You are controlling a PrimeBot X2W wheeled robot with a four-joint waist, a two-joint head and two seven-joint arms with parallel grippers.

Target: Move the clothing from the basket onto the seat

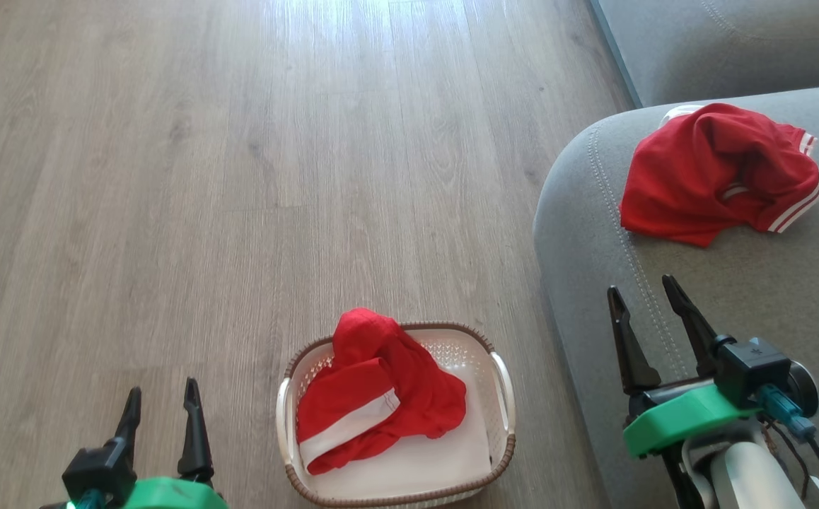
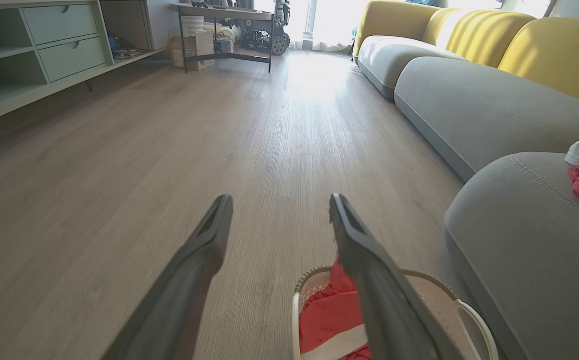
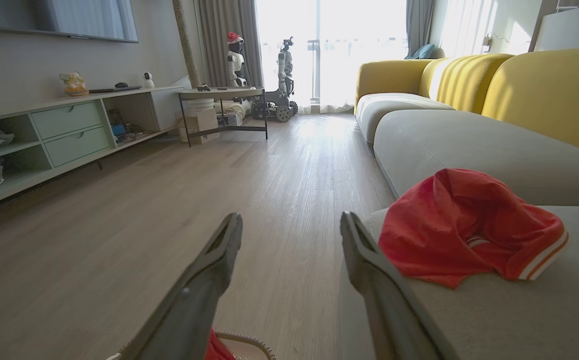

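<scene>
A cream basket [image 1: 501,396] with a brown rim stands on the wood floor beside the grey seat [image 1: 735,297]. Red clothing with a white stripe [image 1: 374,399] lies crumpled inside it, also seen in the left wrist view [image 2: 329,320]. Another red garment [image 1: 721,173] lies on the seat cushion, and the right wrist view [image 3: 464,230] shows it too. My left gripper [image 1: 162,399] hovers open to the left of the basket with nothing in it. My right gripper [image 1: 646,297] stands open over the seat's rounded edge, below the garment, holding nothing.
A second grey cushion [image 1: 728,42] lies beyond the seat, with yellow backrests [image 3: 549,90] along it. A low cabinet [image 3: 64,135], a small table [image 3: 222,107] and other robots [image 3: 284,75] stand far off. Wood floor [image 1: 240,177] stretches left of the basket.
</scene>
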